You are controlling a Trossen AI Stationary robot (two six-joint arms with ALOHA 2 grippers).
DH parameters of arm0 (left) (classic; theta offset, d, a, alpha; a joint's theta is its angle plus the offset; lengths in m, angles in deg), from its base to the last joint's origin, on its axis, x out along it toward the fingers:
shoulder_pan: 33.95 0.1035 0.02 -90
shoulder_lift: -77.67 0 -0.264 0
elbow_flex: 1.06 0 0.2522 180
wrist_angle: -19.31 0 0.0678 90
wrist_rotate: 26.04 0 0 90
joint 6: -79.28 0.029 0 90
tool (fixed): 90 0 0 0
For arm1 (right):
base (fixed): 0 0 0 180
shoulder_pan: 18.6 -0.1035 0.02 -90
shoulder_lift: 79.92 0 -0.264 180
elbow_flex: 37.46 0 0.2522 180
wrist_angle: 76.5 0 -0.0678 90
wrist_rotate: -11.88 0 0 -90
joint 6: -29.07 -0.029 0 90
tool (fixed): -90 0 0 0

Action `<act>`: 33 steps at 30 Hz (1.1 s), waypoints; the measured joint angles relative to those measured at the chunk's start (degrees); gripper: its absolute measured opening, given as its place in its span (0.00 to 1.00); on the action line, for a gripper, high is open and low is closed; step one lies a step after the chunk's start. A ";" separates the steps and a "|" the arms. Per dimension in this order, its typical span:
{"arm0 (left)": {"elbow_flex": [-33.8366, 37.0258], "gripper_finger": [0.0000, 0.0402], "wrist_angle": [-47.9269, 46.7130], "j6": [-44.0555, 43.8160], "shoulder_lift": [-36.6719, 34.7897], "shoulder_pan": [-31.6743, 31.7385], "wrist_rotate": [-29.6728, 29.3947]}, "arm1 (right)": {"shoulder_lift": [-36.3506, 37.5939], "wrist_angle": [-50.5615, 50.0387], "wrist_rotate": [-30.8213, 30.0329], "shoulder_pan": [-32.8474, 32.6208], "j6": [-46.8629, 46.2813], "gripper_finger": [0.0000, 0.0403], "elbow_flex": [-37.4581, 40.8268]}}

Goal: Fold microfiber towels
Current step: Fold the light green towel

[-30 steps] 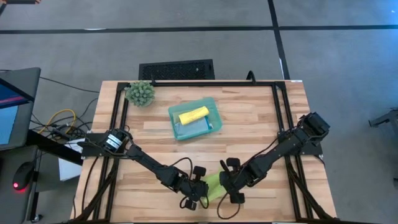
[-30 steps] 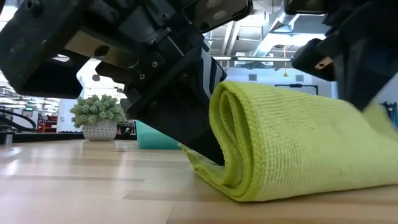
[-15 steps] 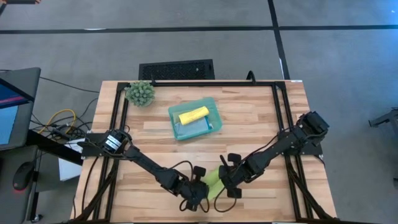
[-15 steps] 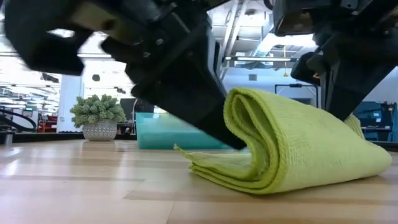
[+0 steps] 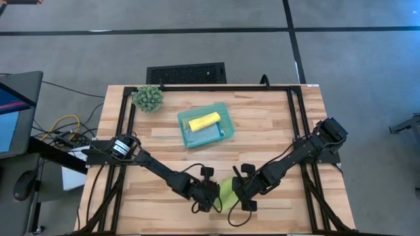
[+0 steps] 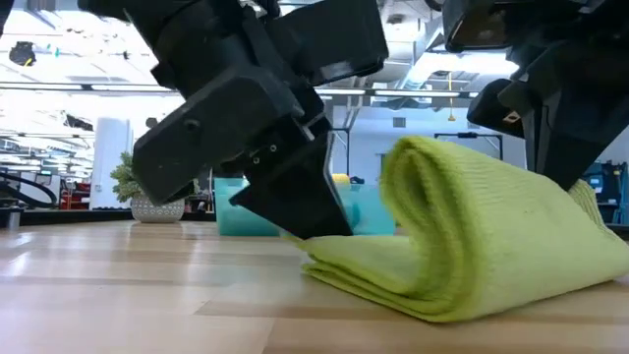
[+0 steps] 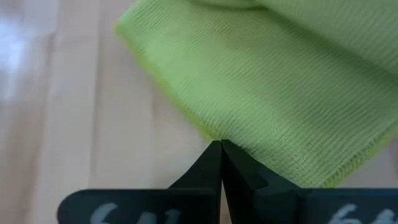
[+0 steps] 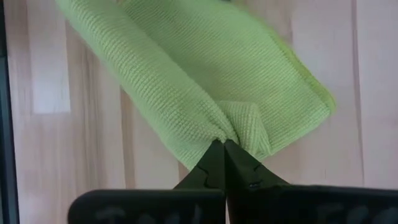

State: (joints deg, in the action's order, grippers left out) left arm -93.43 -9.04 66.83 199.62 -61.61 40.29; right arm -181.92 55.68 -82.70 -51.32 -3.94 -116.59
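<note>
A lime green microfiber towel (image 5: pixel 227 191) lies folded near the table's front edge, between my two grippers. In the low view its upper layer (image 6: pixel 462 206) arches up over the flat lower layers on the wood. My left gripper (image 5: pixel 210 196) is shut, with its tips at the towel's left edge. On the towel's right side, my right gripper (image 5: pixel 241 194) comes down and is shut on the cloth. A yellow towel (image 5: pixel 204 120) and a light blue one (image 5: pixel 203 134) lie in the teal tray. My left gripper rests its shut fingertips (image 7: pixel 219 149) against the edge of the towel's lower layers (image 7: pixel 208 132), slanting down from the table's left. Whether any cloth is caught between them, I cannot tell. My right gripper pinches a puckered bit of the towel's edge (image 8: pixel 231 127) between its two fingers, from above. The cloth bunches at the tips, and the rest lies on the table.
The teal tray (image 5: pixel 223 113) stands at the middle of the far half. A spiky green plant ball (image 5: pixel 148 98) sits at the far left corner. Black frame rails (image 5: pixel 296 111) run along the left, right and far sides. Bare wood lies on both sides of the towel.
My left gripper has turned and tipped, and its tips have come away from the towel's raised fold down to the lower edge. The raised fold has shifted toward the table's right. My right gripper has stayed shut on the cloth.
</note>
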 joint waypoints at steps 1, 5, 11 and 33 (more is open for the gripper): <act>0.83 0.00 2.28 0.68 -0.02 0.07 0.98 | 0.00 0.00 0.00 -0.01 0.00 0.02 0.00; 2.24 0.00 7.35 2.82 0.00 0.06 3.15 | 0.00 0.01 -0.36 0.54 -0.01 0.02 0.00; 2.27 0.00 9.43 3.19 0.00 0.06 4.48 | 0.00 0.19 -1.52 2.11 -0.02 0.02 -0.01; 2.31 0.00 11.40 3.27 0.00 0.04 4.49 | 2.84 2.16 -10.67 2.87 -0.47 0.02 0.17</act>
State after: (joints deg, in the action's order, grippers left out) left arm -91.12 2.36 70.11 199.63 -61.57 44.78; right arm -179.08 57.84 -93.37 -48.45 -4.41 -116.42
